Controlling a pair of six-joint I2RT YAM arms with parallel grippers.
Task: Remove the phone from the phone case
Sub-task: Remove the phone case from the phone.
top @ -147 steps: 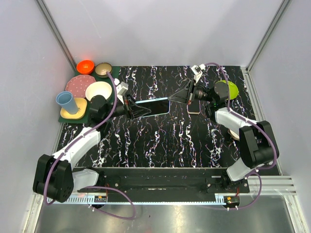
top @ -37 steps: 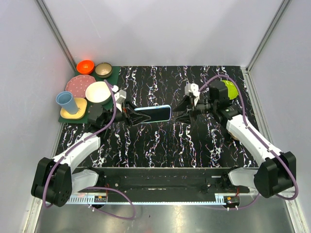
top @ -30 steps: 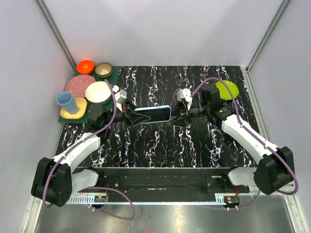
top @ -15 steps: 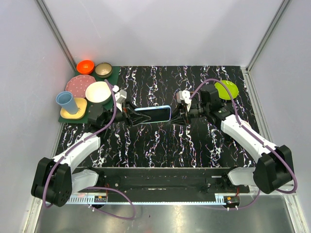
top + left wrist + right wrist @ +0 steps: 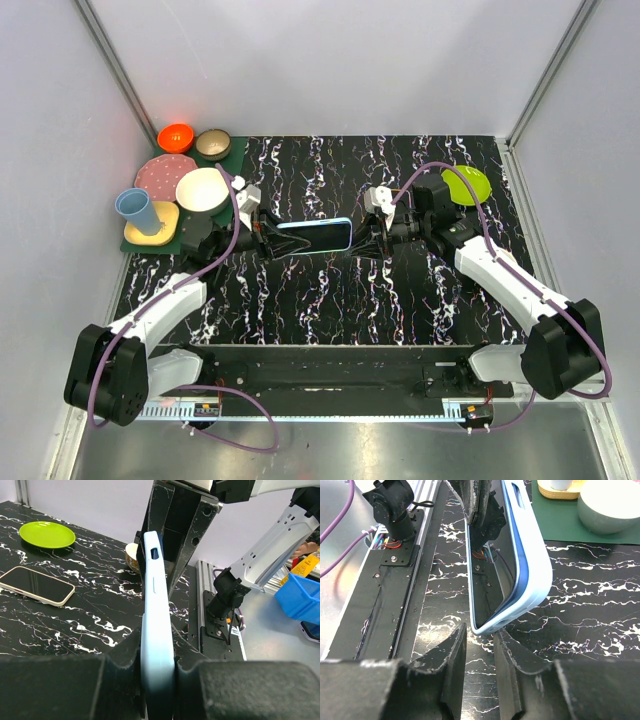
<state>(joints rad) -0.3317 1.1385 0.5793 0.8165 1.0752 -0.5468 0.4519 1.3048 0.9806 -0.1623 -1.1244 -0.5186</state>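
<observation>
My left gripper [image 5: 285,238] is shut on a light-blue phone case [image 5: 318,235] and holds it on edge above the table's middle. It shows edge-on in the left wrist view [image 5: 156,625]. In the right wrist view the case [image 5: 527,555] shows a dark glossy face inside its rim. My right gripper [image 5: 362,243] is at the case's free end, jaws a little apart, the case corner just at the fingertips [image 5: 461,632], not clamped. A cream-rimmed phone [image 5: 37,585] lies flat on the table behind.
A lime-green plate [image 5: 466,185] sits at the back right. A green mat at the back left carries an orange bowl [image 5: 176,136], a white bowl [image 5: 203,189], a pink plate and a blue cup [image 5: 138,211]. The black rail runs along the near edge [image 5: 330,375].
My right gripper has shifted toward the near edge at the case's free end and has held there for the last half second. The left gripper still holds the case.
</observation>
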